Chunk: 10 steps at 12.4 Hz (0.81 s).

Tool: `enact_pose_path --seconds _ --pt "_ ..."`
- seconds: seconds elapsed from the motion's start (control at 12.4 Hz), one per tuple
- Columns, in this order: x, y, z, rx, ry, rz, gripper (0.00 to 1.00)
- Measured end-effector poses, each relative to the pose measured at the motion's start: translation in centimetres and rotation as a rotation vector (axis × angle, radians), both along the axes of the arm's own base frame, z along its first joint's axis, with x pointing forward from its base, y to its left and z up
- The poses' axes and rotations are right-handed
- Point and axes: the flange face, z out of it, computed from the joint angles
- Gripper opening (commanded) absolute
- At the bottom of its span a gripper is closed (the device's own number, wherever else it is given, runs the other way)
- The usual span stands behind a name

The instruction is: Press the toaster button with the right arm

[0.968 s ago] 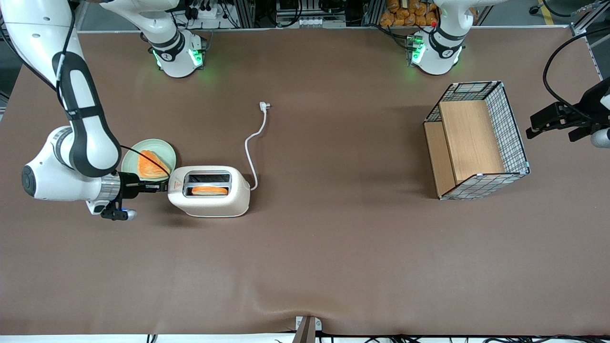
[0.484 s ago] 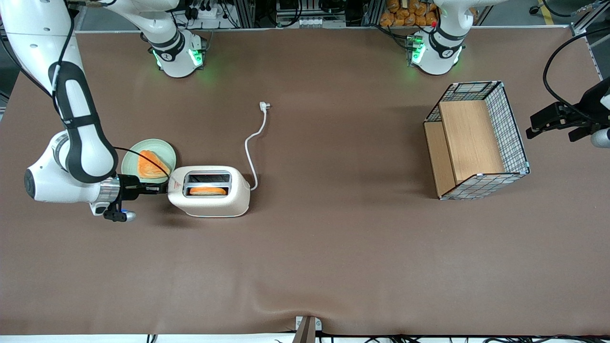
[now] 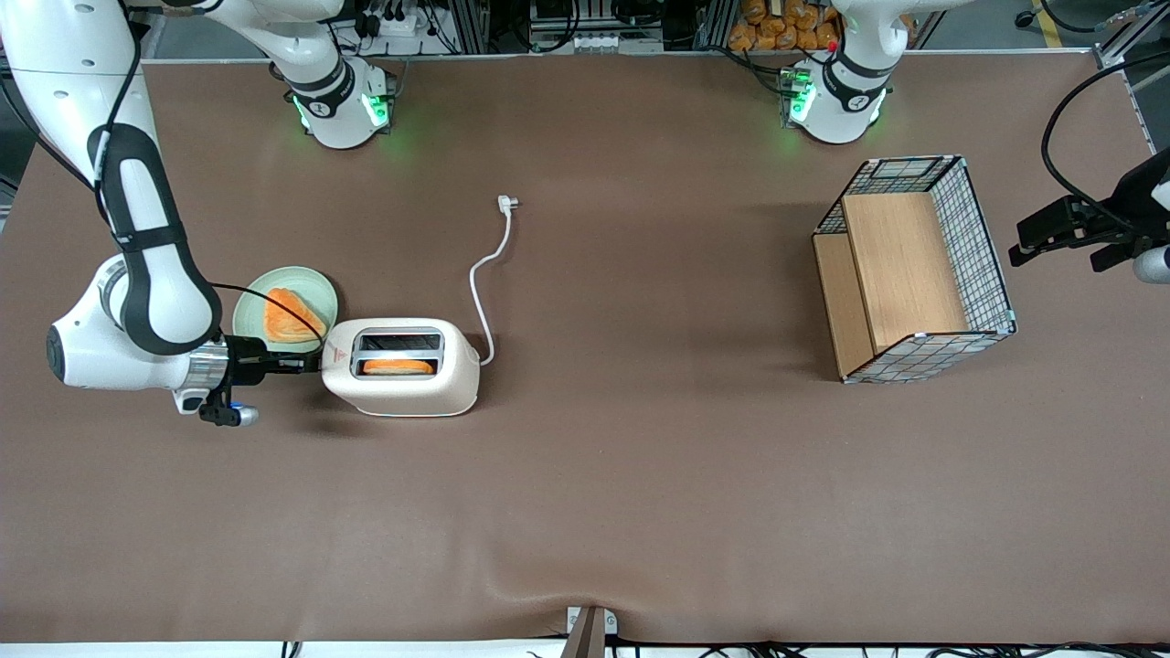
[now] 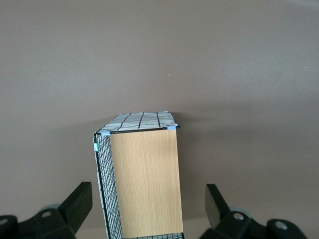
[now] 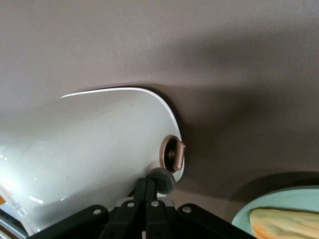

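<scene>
Toaster (image 3: 400,367) stands toward the working arm's end of the table (image 3: 585,512), toast (image 3: 399,366) in its nearer slot. Gripper (image 3: 309,363), jaws closed, tip pressed against button (image 5: 160,180) on the toaster's short end. Plate (image 3: 315,290) just beside, farther back.

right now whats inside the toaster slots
The toaster has an orange slice in the slot nearer the front camera; only its top edge shows, the rest is hidden inside. The other slot looks empty. The pincer sits at the toaster's short end.
</scene>
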Motion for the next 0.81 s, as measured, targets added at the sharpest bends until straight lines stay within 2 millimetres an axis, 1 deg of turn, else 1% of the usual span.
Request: enact_pose_path --seconds 0.24,0.4,0.56,0.65,0.73,0.81 --pt "0.0 0.0 0.1 0.003 -0.003 0.004 0.0" --pt "0.2 0.0 0.5 0.006 -0.006 0.008 0.0" --pt "0.5 0.0 1.8 0.011 -0.017 0.017 0.0" --pt "0.9 -0.1 3.0 0.008 -0.032 0.025 0.0" --pt "1.3 -0.4 4.5 -0.005 -0.047 0.041 0.21" --pt "1.6 -0.9 6.2 -0.03 -0.059 0.062 0.76"
